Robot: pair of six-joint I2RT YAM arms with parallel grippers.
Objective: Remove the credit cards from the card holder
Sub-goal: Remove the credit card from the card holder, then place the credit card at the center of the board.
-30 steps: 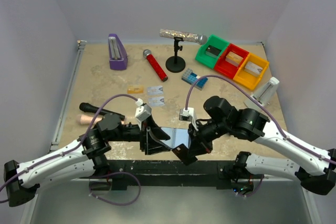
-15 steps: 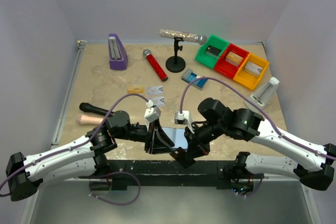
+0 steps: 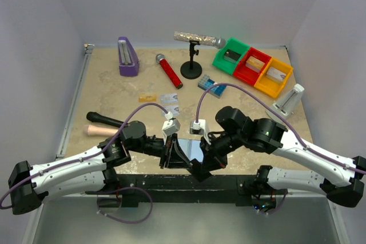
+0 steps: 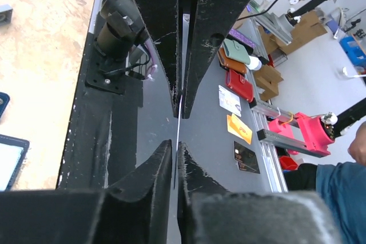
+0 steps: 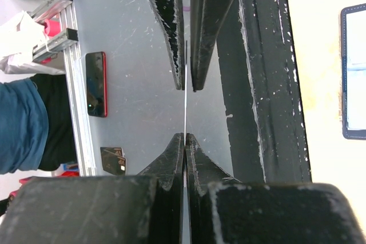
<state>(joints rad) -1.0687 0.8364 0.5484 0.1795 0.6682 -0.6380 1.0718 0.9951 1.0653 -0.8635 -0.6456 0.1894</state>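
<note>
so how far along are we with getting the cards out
Done: three cards lie loose on the table. In hand: the right fingers pinch another card, edge-on, with the left fingers either side, slightly apart. Left: set it down; whether the open card holder has more cannot be seen.

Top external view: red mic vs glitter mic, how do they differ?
Colour: the red microphone has a red body, and the glitter microphone has a silver sparkly one.
Pose: the red microphone lies flat on the table, angled; the glitter microphone sits roughly level on a black stand, off the table.
Shared: both have a grey head and lie at the far side of the table.
</note>
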